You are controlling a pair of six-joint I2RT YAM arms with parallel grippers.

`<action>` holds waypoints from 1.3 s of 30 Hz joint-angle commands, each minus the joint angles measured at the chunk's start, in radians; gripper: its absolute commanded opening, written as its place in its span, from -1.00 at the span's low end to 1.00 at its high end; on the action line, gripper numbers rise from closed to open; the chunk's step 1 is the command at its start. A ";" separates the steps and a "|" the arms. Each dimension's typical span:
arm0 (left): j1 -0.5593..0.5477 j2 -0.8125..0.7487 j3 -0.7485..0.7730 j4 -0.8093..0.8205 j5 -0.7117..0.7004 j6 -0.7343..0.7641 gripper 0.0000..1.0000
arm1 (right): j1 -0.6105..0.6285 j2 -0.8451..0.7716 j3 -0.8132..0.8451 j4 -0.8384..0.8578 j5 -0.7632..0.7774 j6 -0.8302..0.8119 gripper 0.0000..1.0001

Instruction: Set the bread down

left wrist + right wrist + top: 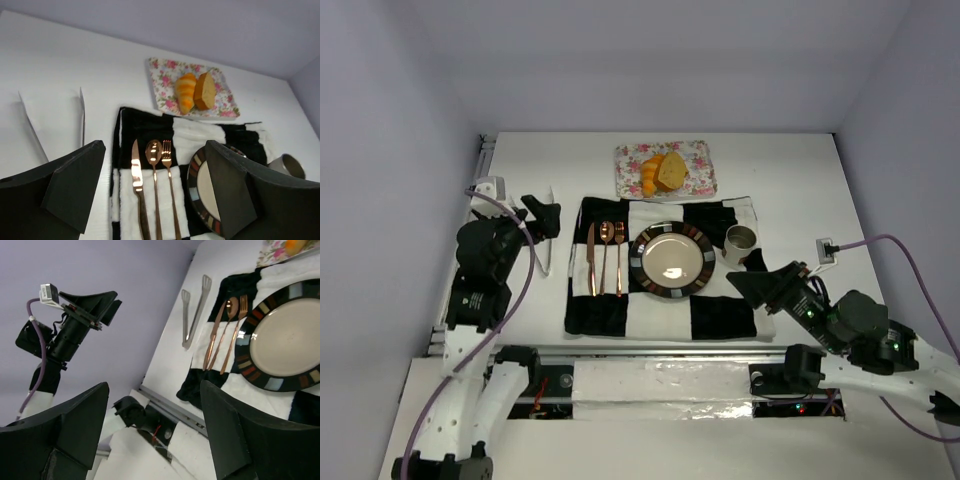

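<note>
Bread: two pieces are seen side by side and touching, an orange ridged croissant (649, 176) on the left and a tan bread slice (673, 172) on the right.
Bread location: both are carried on a floral tray (696, 154), which is set at the far side of the table, just beyond the far edge of the checkered cloth (720, 316).
Plate: a round plate (671, 260) with a striped rim is laid on the middle of the cloth, apart from the tray.
Cutlery: a knife (591, 258), a spoon (605, 254) and a fork (619, 256) (all copper-coloured) are lined up to the left of the plate.
Cup: a cup (741, 242) is stood just right of the plate.
Tongs: a pair of tongs (548, 242) is laid on the bare table left of the cloth.
Left gripper: the left gripper (542, 217) is held above the tongs, its jaws spread wide with nothing between them.
Right gripper: the right gripper (752, 277) is held over the near right part of the cloth, its jaws likewise parted and nothing grasped.
</note>
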 commanded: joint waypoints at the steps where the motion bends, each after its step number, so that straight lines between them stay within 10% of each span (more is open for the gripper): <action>1: 0.002 0.090 0.005 -0.014 -0.018 0.027 0.59 | -0.004 0.019 0.003 0.002 0.095 0.012 0.45; 2: 0.002 0.110 0.016 -0.011 -0.016 0.027 0.58 | -0.004 0.025 0.003 0.007 0.095 0.009 0.45; 6: 0.002 0.216 0.083 0.024 -0.045 -0.019 0.43 | -0.004 0.053 0.008 0.021 0.107 -0.002 -1.00; 10: 0.002 0.401 0.151 0.031 -0.122 -0.013 -0.83 | -0.004 0.074 0.011 0.021 0.118 0.001 -1.00; 12: 0.002 0.483 0.194 0.017 -0.197 0.013 -1.00 | -0.004 0.082 0.005 0.022 0.115 0.004 -1.00; 17: 0.002 0.720 0.244 0.010 -0.263 0.049 -0.54 | -0.004 0.113 -0.032 0.093 0.094 0.010 -0.88; 22: 0.002 0.909 0.301 0.003 -0.294 0.112 -0.17 | -0.004 0.186 -0.036 0.133 0.074 0.003 0.04; 39: 0.002 1.285 0.479 -0.023 -0.381 0.196 -0.45 | -0.004 0.277 -0.064 0.220 -0.011 0.018 0.06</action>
